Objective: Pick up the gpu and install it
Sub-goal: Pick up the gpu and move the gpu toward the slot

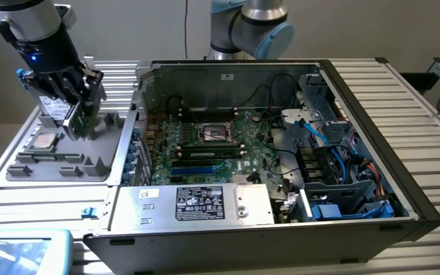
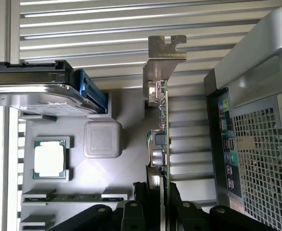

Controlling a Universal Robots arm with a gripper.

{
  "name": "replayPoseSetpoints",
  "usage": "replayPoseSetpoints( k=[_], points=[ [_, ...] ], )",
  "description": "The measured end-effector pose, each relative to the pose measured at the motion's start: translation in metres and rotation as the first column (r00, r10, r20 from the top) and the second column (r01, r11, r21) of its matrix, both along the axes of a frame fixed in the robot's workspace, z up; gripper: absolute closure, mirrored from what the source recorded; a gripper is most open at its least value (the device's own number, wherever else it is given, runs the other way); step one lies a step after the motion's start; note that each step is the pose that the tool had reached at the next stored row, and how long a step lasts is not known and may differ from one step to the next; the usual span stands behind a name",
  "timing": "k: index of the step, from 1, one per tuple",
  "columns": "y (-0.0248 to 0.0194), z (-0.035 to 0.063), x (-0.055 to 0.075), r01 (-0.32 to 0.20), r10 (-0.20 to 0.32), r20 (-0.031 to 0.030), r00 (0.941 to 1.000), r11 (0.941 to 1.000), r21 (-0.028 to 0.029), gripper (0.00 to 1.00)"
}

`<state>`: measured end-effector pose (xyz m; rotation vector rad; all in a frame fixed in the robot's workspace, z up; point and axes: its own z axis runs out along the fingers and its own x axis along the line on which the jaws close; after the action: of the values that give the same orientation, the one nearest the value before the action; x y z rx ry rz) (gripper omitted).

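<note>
**Gpu clamped upright over the parts tray, beside the open case**

The gpu (image 2: 165, 120) is one thin, flat card, seen edge-on in the wrist view. It shows as a narrow green line of circuit board with small silver connectors stacked along one face. A single bent silver metal bracket (image 2: 165, 53) with a notched tip sits at its far end.

Two black fingers (image 2: 141, 207) are closed on the card's near end, one on each face, parted only by the card between them. In the exterior view the card hangs upright under the arm (image 1: 40, 28) at the exterior view's left. It is over the side of the tray (image 1: 101, 166) nearest the case. Whether its lower edge touches the tray I cannot tell.

The tray is matte gray moulded plastic with raised ribs and square pockets. It holds four things:
- One processor (image 2: 49, 159), a square with a pale metal lid and a green border.
- One silver hard drive (image 2: 30, 89) with a blue fitting at one end.
- One long, narrow memory stick (image 2: 73, 196) lying in a slot.
- One plain gray block (image 2: 102, 139) with rounded corners.

Just beside the tray, toward the exterior view's right, one black and silver computer case (image 1: 373, 172) lies open. In the wrist view its metal wall is perforated with a fine grid. Inside it are:
- One green motherboard (image 1: 204, 143).
- One silver power supply (image 1: 204, 203) with a black label.
- Several blue cables (image 1: 319, 137).

Everything rests on a tabletop (image 2: 107, 24) of pale ribbed metal slats.
</note>
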<state>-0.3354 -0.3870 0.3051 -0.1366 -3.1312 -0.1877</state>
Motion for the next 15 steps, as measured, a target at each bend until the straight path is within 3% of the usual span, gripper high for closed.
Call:
replayPoseSetpoints(
  k=[7, 15],
  points=[
    [-0.0011, 0.0316, 0.001, 0.0, 0.0, -0.0001, 1.0, 1.0, 0.0, 0.71],
    [-0.0083, 0.0681, 0.018, 0.0, 0.0, -0.005, 1.0, 1.0, 0.0, 0.71]
  ],
)
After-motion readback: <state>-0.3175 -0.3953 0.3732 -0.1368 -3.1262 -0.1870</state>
